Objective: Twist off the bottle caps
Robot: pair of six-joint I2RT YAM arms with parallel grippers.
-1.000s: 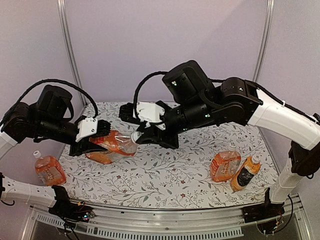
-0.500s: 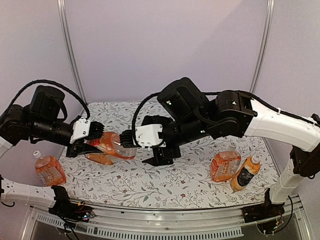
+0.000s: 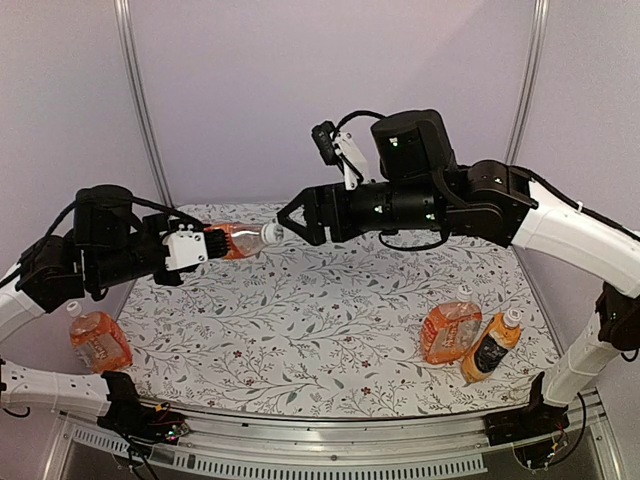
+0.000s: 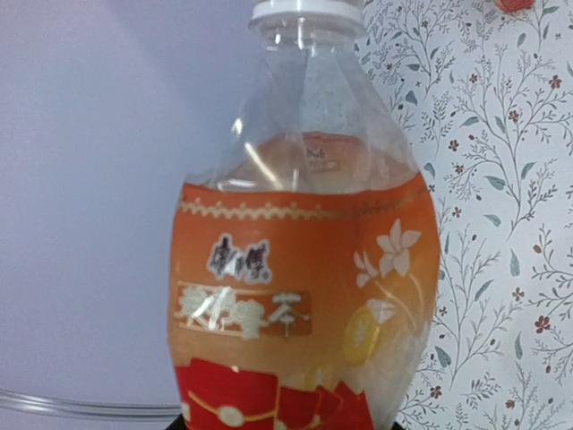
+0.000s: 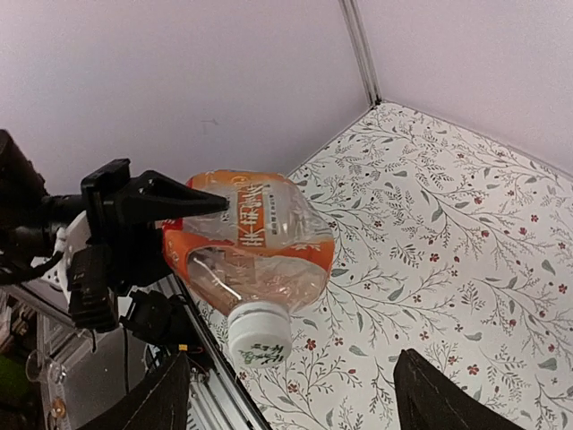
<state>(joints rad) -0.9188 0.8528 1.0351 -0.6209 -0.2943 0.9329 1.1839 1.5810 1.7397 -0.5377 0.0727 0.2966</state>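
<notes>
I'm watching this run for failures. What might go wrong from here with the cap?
The cap sits off-centre, nearer one finger of the open right gripper, so closing may miss. The left gripper holds the bottle sideways by its dented body; twisting could spin it loose.

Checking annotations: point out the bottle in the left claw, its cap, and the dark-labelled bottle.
held bottle (image 4: 300, 269), left wrist view, orange label.
cap (image 5: 259, 334), right wrist view, side wall.
dark-labelled bottle (image 3: 489, 352), top external view, dark label.
</notes>
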